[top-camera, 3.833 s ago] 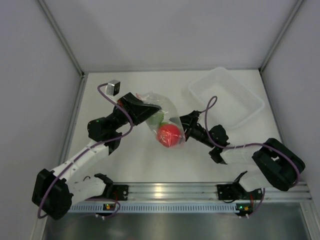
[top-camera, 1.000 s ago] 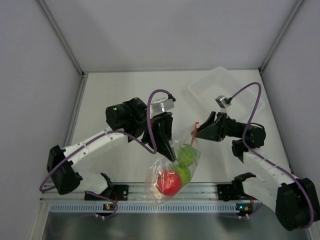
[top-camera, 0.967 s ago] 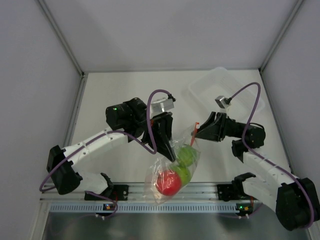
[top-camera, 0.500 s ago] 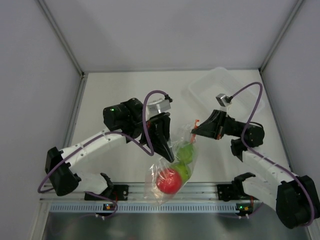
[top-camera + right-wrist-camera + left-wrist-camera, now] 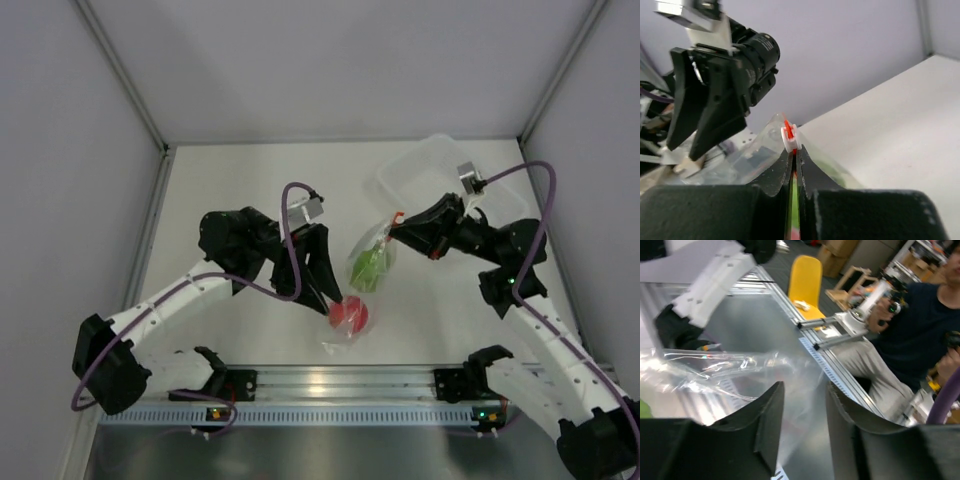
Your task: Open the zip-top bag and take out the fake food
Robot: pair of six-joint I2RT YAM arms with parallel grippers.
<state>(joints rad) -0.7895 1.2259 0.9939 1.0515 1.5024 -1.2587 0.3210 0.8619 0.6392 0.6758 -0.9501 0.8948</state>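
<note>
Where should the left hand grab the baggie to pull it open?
Probably the clear lip just under the red zip strip, coming from the left, opposite the right hand that pinches that strip. The zip-top bag hangs from there, with the fake food weighing down its bottom, so the top is taut.

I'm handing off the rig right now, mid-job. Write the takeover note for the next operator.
Right gripper: shut on the zip-top bag at its red zip strip, holding that end up.
Left gripper: jaws apart, clear bag film across the gap, no pinch visible.
Green fake food and red fake food are both inside the bag, with the red lowest.
Done: bag gripped at the zip. Whether the mouth is open cannot be told.
Left: open the mouth, take the food out.
</note>
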